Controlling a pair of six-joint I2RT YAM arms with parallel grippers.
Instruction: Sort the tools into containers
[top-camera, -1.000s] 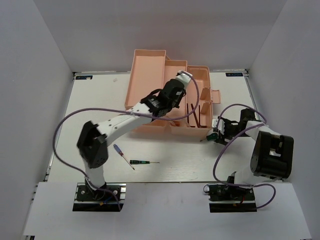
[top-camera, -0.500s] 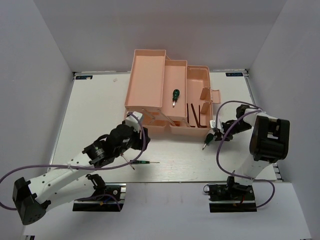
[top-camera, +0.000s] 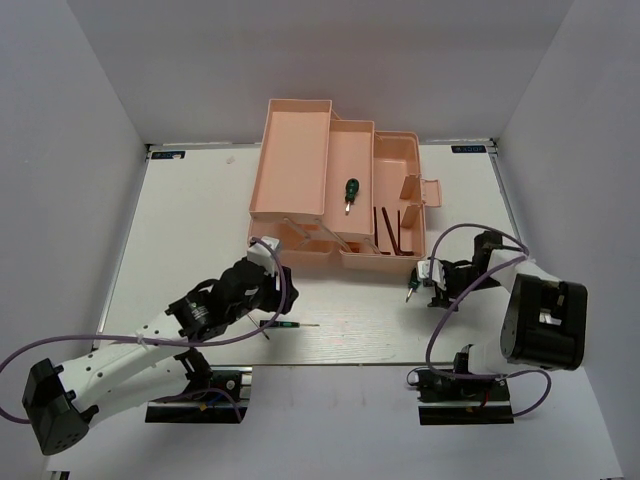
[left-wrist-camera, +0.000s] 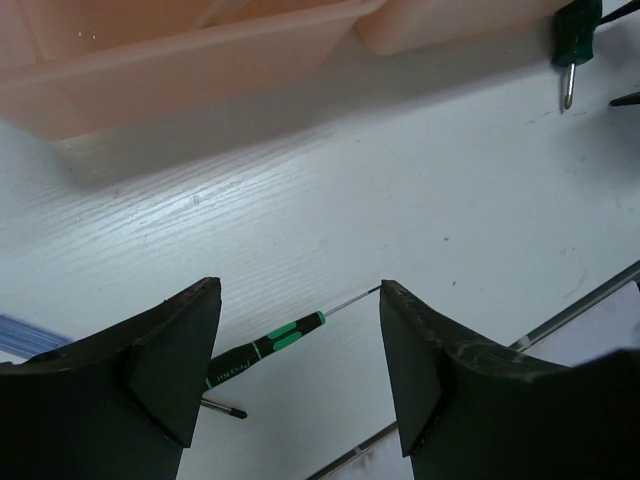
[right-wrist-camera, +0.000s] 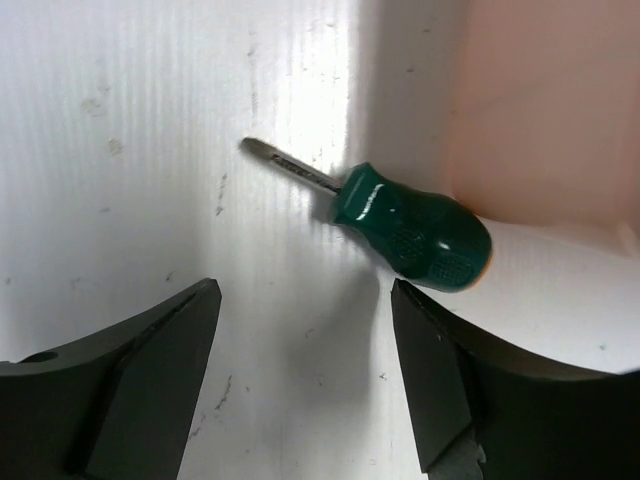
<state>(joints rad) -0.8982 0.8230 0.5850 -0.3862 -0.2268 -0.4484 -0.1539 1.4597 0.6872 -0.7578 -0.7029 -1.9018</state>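
Note:
The salmon-pink toolbox (top-camera: 300, 160) stands open at the back. One green-handled screwdriver (top-camera: 348, 191) lies in its middle tray, and dark hex keys (top-camera: 392, 226) lie in the right tray. My left gripper (top-camera: 265, 300) hovers open low over the table, and the black precision screwdriver (left-wrist-camera: 262, 346) lies between and beyond its jaws, untouched. A second screwdriver's tip (left-wrist-camera: 226, 409) pokes out from behind the left finger. My right gripper (right-wrist-camera: 305, 290) is open just short of the other green-handled screwdriver (right-wrist-camera: 415, 231), which lies on the table against the toolbox wall (right-wrist-camera: 540, 90).
White walls close in the table on the left, back and right. The table's metal front edge (left-wrist-camera: 575, 300) runs close behind the left gripper. Purple cables loop beside both arms (top-camera: 440, 330).
My left arm has drawn back from over the toolbox to the table front, leaving a green-handled screwdriver in the middle tray. The right gripper has shifted slightly beside its screwdriver.

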